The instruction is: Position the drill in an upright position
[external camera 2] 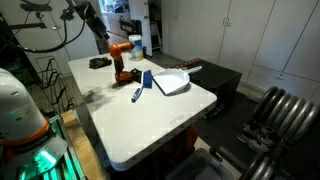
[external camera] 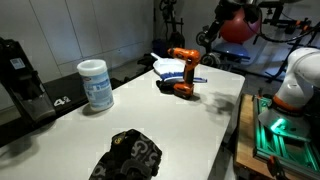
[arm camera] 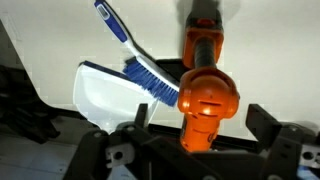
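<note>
The drill appears to stand on its base on the white surface. In the wrist view its body runs straight away from the fingers. The fingers are spread apart, one on either side of the drill, and clear of it.

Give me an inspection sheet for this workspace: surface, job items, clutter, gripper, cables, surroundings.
surface: white table, no spills seen.
job's things: orange drill appears to stand on its base, next to the dustpan.
clutter: white dustpan with a blue brush at its edge; white canister; black object near one table edge.
grippers: gripper open, above the drill, not gripping it.
cables: black loops hang beside the arm, off the table.
surroundings: green-lit robot base; white cabinets.
</note>
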Controlling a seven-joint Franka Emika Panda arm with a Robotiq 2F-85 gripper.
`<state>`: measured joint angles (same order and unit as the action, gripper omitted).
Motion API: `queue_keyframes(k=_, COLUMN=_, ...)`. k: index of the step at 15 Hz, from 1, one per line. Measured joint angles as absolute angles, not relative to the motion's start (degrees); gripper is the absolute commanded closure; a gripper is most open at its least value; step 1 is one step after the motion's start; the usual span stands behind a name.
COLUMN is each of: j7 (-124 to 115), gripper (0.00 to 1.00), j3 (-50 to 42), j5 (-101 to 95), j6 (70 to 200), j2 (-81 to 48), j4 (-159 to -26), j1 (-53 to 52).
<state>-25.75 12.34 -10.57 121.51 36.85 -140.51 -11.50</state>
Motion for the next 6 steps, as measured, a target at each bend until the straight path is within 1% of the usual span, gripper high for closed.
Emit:
queue_keyframes(k=2, j7=-24.5, gripper=0.0, j3=12.6, j5=-10.5, j6=123.2, j2=40.7, j4=-142.9, j1=-11.5)
queue_keyframes(k=6, j7=-24.4, gripper=0.0, j3=13.6, j5=-10.5, j6=123.3, j2=41.7, j4=-143.2, j1=-10.5)
